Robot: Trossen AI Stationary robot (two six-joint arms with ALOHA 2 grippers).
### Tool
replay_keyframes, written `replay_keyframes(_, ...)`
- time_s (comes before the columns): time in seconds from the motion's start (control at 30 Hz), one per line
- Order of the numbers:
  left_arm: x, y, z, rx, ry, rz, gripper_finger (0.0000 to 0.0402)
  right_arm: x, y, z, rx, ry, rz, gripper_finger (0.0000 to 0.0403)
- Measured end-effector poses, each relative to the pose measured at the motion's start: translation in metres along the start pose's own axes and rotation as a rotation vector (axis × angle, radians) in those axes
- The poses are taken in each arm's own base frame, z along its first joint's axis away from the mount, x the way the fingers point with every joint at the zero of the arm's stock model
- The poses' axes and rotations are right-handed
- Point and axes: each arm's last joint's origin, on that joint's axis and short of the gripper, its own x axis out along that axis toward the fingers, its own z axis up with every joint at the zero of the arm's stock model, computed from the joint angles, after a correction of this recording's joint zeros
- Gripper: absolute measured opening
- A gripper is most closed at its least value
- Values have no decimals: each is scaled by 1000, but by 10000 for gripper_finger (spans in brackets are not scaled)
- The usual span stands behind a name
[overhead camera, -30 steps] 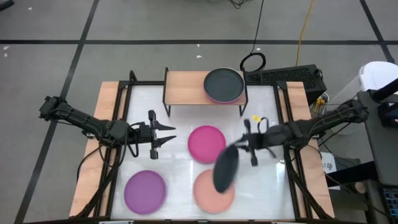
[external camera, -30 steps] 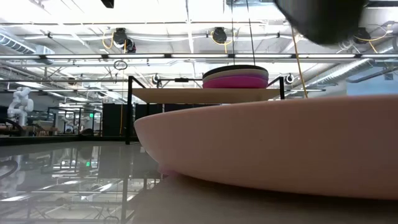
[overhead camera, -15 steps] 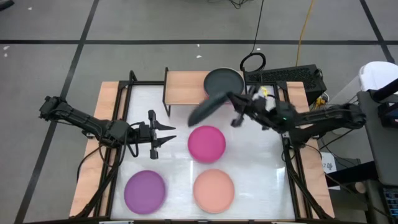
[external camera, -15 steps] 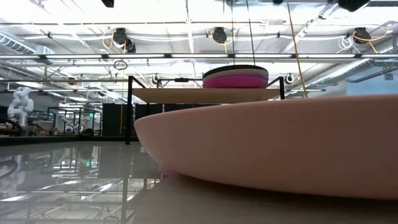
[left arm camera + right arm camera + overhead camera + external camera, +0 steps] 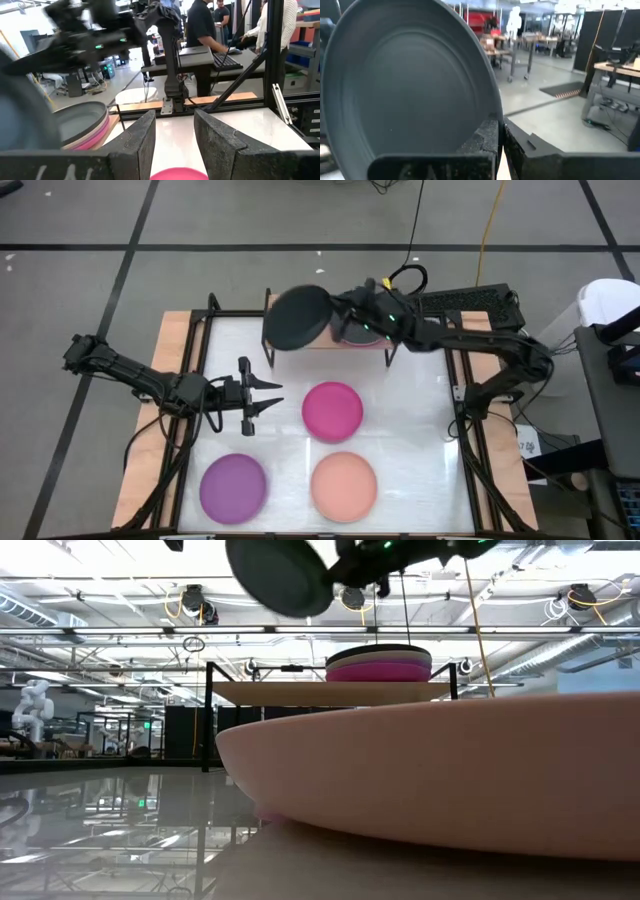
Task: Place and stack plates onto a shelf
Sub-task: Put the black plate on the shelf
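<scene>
My right gripper (image 5: 338,315) pinches a black plate (image 5: 297,317) by its rim, tilted above the shelf's (image 5: 290,335) bare left half; next I level and lower it there; my left gripper (image 5: 268,399) waits open over the table.

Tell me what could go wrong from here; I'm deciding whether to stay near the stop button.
1. The right pincer grips the black plate only by its rim, tilted, over the shelf; it might slip out.
2. A plate stack already sits on the shelf's right half; the arm reaches across it and could nudge it.

The left pincer waits open over the table.
</scene>
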Motion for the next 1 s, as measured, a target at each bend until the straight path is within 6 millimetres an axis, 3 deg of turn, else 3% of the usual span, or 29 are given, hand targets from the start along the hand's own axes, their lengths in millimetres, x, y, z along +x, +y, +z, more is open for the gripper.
replay_keyframes(0.2,0,0,0,-1,0,0,141,34,-25,-8,-23,110,-48,0)
replay_keyframes(0.43,0,0,0,-2,0,0,141,54,-58,-41,55,213,-90,0)
replay_keyframes(0.7,0,0,0,-2,1,0,141,69,-67,-70,80,284,-76,5)
replay_keyframes(1.0,0,0,0,-2,1,0,141,71,-67,-75,71,299,-79,8)
